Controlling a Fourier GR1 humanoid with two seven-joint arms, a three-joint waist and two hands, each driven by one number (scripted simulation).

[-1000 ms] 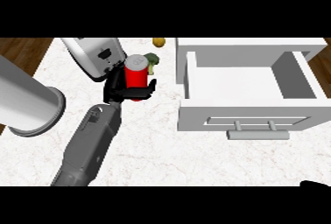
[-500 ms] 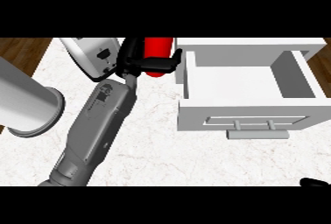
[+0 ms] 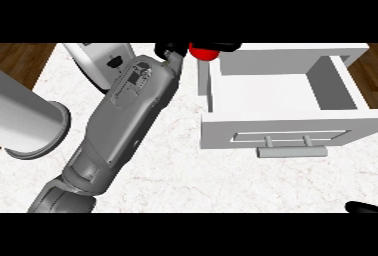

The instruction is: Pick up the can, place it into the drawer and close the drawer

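A white marble-patterned counter top [image 3: 184, 170] with faint grey veins fills most of the view. Dark brown wood-grain flooring [image 3: 22, 60] shows past its upper left corner, and a strip of the same wood shows at the far right edge. A large pale grey cylinder [image 3: 26, 120] stands on the counter at the left edge. A light grey appliance with a dark button [image 3: 100, 62] sits at the upper left, near the wood. Soft, even light falls from above, leaving no visible shadows on the marble.
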